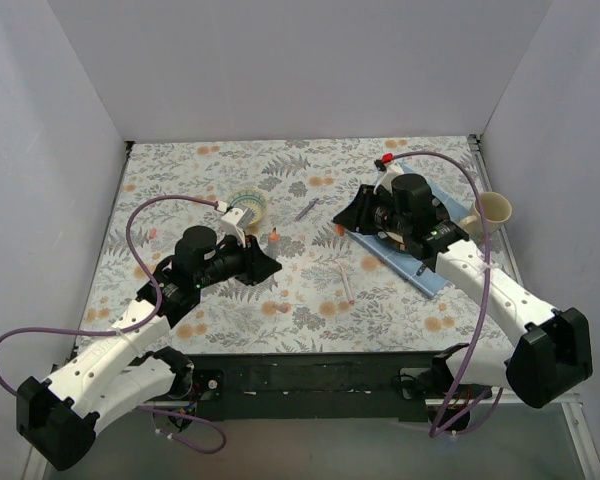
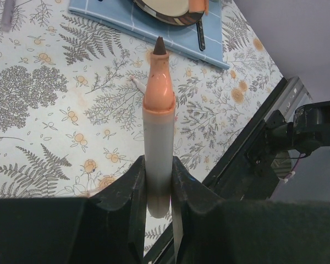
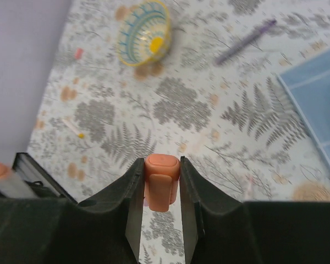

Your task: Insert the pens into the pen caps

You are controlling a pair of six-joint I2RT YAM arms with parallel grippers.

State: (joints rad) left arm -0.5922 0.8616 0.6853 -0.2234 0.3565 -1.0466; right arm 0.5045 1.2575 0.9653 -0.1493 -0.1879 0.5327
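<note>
My left gripper is shut on a white pen with an orange tip and dark nib that points away from me over the table. My right gripper is shut on an orange pen cap. In the top view the left gripper and right gripper face each other, apart, over mid-table. A purple pen and a white pen lie loose between them. The purple pen also shows in the right wrist view. A small pink cap lies at the far left.
A patterned bowl stands behind the left gripper. A blue mat lies under the right arm, and a cream cup stands at the right edge. Another thin pen lies on the left. White walls close in three sides.
</note>
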